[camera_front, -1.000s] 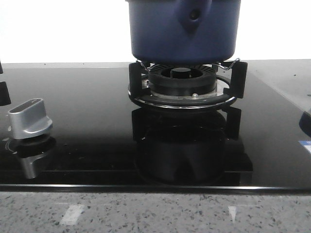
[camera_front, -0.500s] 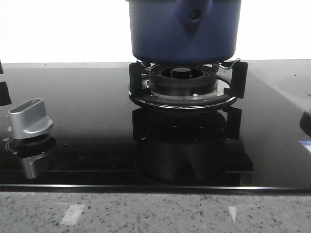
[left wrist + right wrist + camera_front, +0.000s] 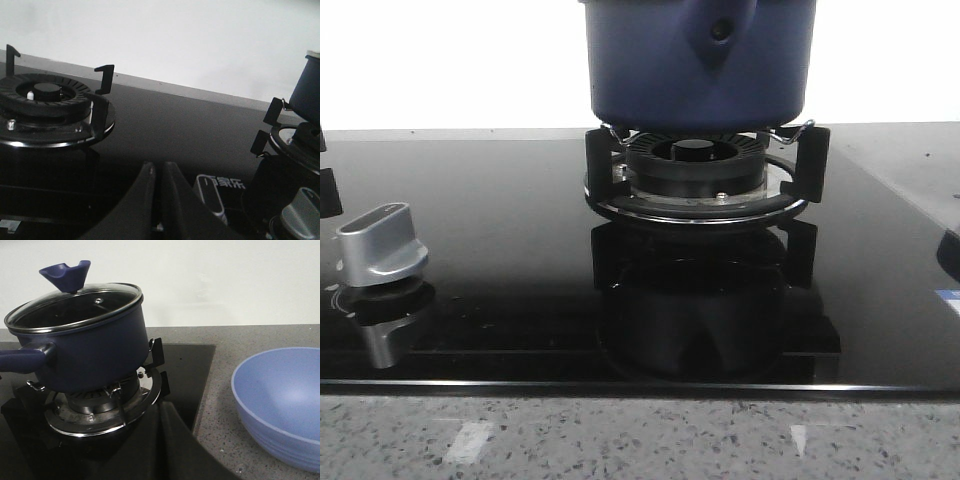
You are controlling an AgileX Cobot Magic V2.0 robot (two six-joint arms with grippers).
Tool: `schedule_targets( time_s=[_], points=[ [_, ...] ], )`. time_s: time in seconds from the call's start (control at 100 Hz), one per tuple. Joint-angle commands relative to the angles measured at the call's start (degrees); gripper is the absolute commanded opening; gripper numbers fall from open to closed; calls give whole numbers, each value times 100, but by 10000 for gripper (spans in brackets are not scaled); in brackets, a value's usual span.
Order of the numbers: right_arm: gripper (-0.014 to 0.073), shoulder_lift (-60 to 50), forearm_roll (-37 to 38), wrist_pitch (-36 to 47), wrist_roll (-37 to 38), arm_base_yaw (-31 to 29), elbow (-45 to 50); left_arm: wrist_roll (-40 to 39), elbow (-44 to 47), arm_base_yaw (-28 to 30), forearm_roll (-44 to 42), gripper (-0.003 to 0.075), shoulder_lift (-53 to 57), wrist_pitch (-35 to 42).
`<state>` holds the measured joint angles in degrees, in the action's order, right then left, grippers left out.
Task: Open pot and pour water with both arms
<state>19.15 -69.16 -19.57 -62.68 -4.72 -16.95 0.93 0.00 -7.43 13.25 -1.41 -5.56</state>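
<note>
Pot (image 3: 85, 345): on burner grate (image 3: 102, 407), glass lid (image 3: 75, 302) on, bowl (image 3: 280, 400) beside. Left tool (image 3: 159, 200): pressed together, empty; right tool (image 3: 155, 450): state cannot be told. Risk: lid slipping from a shallow knob pinch.

**Left wrist view: two burners, closed fingers**

An empty burner grate (image 3: 50, 107) is seen on the black glass cooktop (image 3: 175, 135). The pot (image 3: 307, 95) is only partly caught at the frame edge, sat on another burner. A silver knob (image 3: 300, 215) is spotted below it. The left gripper (image 3: 159, 200) fingers are pressed together.
</note>
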Motion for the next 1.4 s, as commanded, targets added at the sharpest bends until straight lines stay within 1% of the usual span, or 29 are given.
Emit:
schedule_targets(
  time_s=[0.0,0.04,0.08,0.19,0.33,1.25,1.3,1.35,1.39],
  points=[
    [-67,32,-164,196,-57,18,-154,-93,122,175,-57,-20,165,396],
    [-67,32,-164,196,-57,18,-154,-93,196,283,-57,-20,263,372],
    [-67,32,-164,196,-57,18,-154,-93,196,414,-57,-20,335,162],
    [-67,32,-164,207,-57,18,-154,-93,196,627,-73,-20,324,211],
    [-67,32,-164,207,-57,18,-154,-93,196,558,-141,-20,324,-14],
    [-67,32,-164,207,-57,18,-154,-93,185,532,-141,-20,324,29],
    [-67,32,-17,277,-57,18,-154,-93,185,532,-141,-20,324,29],
    [-67,32,203,428,84,18,-154,-93,185,532,-141,-20,324,29],
    [-67,32,498,676,587,18,-154,-93,185,532,-141,-20,324,29]
  ],
)
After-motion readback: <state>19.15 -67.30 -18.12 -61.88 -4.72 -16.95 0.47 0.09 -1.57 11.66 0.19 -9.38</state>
